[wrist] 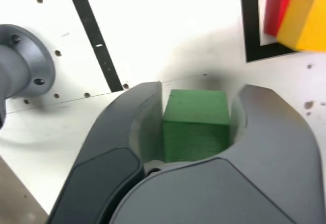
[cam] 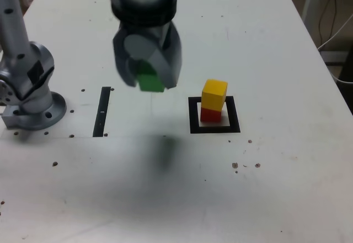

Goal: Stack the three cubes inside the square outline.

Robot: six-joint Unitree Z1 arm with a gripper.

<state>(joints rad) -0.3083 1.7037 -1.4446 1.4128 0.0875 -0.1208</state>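
Exterior view: gripper [cam: 148, 80] raised above the white table [cam: 287, 188], jaws clamped on the green cube [cam: 150, 82], cube clear of the surface. Blurred dark shadow on the table beneath. To the exterior view's right of the gripper and lower down — yellow cube [cam: 214, 94] stacked on the red cube [cam: 210, 114], both inside the square outline [cam: 193, 116]. Yellow cube turned slightly off the red one's edges. To the exterior view's left of the gripper, a narrow black strip [cam: 103, 111] flat on the table; farther that way, the arm's grey base [cam: 30, 102].

Wrist view: green cube [wrist: 196, 124] pinched between the two grey fingers [wrist: 270, 127], touching both. Beyond the fingertips — corner of the square outline [wrist: 249, 25] with red cube [wrist: 273, 12] and yellow cube [wrist: 305, 20] partly in frame, well apart from the held cube. Black strip [wrist: 94, 35] and base flange [wrist: 33, 63] off to the other side.
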